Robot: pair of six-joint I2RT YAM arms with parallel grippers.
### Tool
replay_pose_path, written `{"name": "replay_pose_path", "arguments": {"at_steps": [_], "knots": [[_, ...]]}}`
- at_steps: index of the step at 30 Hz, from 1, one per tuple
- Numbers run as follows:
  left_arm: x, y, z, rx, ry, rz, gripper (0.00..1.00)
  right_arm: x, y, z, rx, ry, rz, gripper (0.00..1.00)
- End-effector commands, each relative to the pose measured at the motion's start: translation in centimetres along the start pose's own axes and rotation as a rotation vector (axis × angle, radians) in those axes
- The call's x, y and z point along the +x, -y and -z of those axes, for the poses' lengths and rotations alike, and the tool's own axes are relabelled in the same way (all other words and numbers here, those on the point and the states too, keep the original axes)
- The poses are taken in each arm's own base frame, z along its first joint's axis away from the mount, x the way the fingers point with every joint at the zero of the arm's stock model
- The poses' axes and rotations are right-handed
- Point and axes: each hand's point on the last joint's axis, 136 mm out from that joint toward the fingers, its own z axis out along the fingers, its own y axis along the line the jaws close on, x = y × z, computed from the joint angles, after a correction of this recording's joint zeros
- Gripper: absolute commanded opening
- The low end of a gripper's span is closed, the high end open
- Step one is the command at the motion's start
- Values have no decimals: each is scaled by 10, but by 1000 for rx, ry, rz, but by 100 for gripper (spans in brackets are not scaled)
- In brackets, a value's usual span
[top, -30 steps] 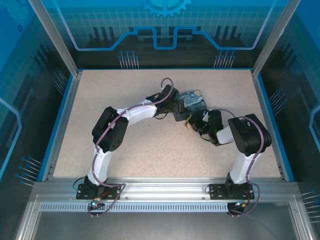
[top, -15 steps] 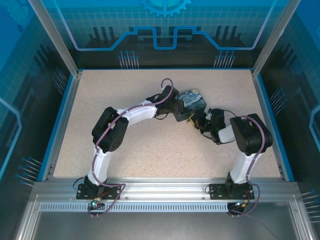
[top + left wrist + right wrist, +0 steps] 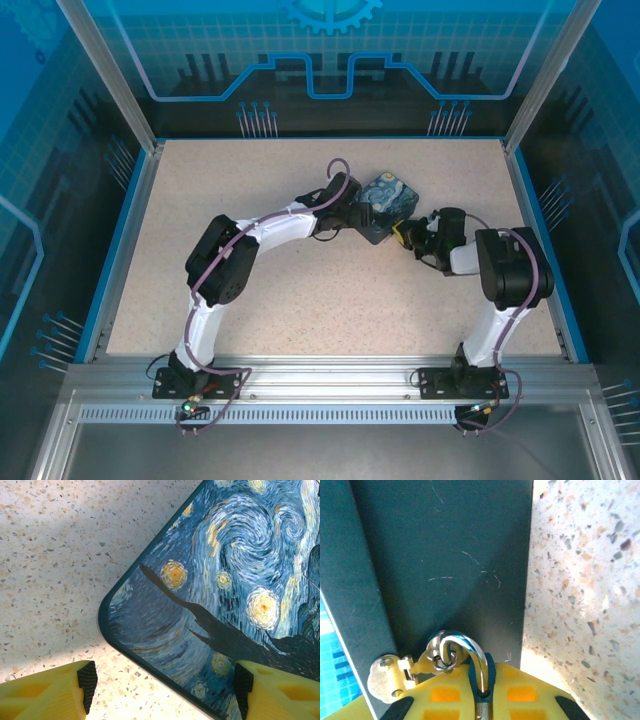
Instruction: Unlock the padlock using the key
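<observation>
Two arms are meeting at a box (image 3: 388,203) printed with a swirling night sky, which is lying beyond the middle of the speckled table (image 3: 230,190). The left gripper (image 3: 354,216) is sitting at the box's left side and the right gripper (image 3: 407,236) at its near right edge.

In the left wrist view, the left gripper (image 3: 165,682) is standing with its jaws wide apart and is holding nothing. One rounded corner of the painted lid is pointing left, above the tip of the left yellow finger. The black pad (image 3: 87,680) on the left is hanging over bare table, with a strip of speckled surface showing between it and the box's edge. The pad opposite is overlapping the painted lid, though whether it is actually touching the lid I cannot tell from this angle.

In the right wrist view, the right gripper (image 3: 482,692) is clamped tight on the padlock (image 3: 481,672). Its yellow fingers are pinching the blue body so closely that just a thin blue strip is showing between them. The silvery shackle (image 3: 467,647) is arching up out of the body and passing through a small metal ring (image 3: 441,656), which is joined to a round hasp plate (image 3: 382,682) further left. The padlock is therefore hanging against the box's dark side wall (scuffed with a few fine scratches), beside the seam between lid and box, with open table lying to the right of it.
</observation>
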Motion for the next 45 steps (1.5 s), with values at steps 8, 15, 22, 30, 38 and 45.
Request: {"name": "replay_pose_path", "arguments": {"at_steps": [8, 15, 22, 30, 38, 45], "knots": [[54, -40, -7, -135, -210, 1, 87, 20, 21, 27, 120, -80, 139, 0], [42, -13, -2, -82, -189, -14, 90, 29, 40, 31, 157, -95, 137, 0], [50, -3, -12, -91, -217, -44, 91, 28, 42, 29, 151, -90, 126, 0], [65, -7, -24, -125, -251, -82, 92, 22, 40, 31, 145, -74, 122, 0], [79, -26, -29, -197, -294, -123, 83, -6, 33, 39, 127, -26, 106, 0], [86, -32, -32, -217, -318, -134, 81, -28, 30, 47, 121, 13, 95, 0]]}}
